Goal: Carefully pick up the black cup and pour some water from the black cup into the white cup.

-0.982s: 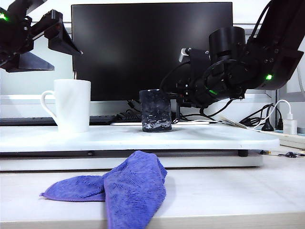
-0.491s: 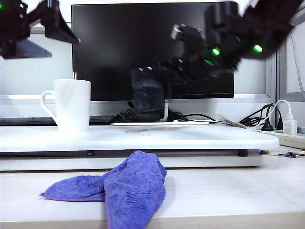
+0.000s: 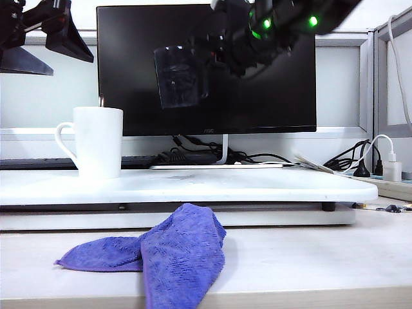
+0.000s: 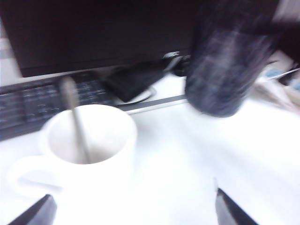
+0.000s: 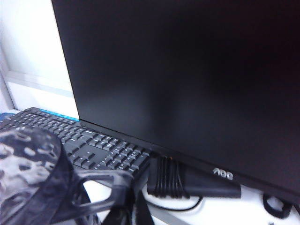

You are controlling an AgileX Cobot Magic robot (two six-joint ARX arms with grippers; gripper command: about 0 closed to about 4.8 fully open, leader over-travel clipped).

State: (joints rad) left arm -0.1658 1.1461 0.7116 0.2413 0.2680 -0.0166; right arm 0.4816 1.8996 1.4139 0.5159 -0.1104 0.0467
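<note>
The black cup (image 3: 177, 76), a dark bumpy glass mug, hangs high in front of the monitor, to the upper right of the white cup, and is blurred. My right gripper (image 3: 214, 51) is shut on its handle; the wrist view shows the rim (image 5: 28, 173) by the gripper (image 5: 129, 208). The white cup (image 3: 98, 141) stands upright on the left of the white platform, with a thin stick (image 4: 77, 122) in it. My left gripper (image 3: 46, 50) hovers open above and left of it, with the white cup (image 4: 86, 140) and black cup (image 4: 229, 61) ahead of the gripper (image 4: 133, 206). No water shows.
A purple cloth (image 3: 167, 254) lies on the desk in front of the white platform (image 3: 257, 183). Behind stand a black monitor (image 3: 257, 96), a keyboard (image 5: 84, 145) and bundled cables (image 5: 164, 178). A white charger (image 3: 391, 168) with cords sits at the far right.
My right gripper has lifted the black cup off the platform and carried it up and to the left. The left gripper has risen slightly.
</note>
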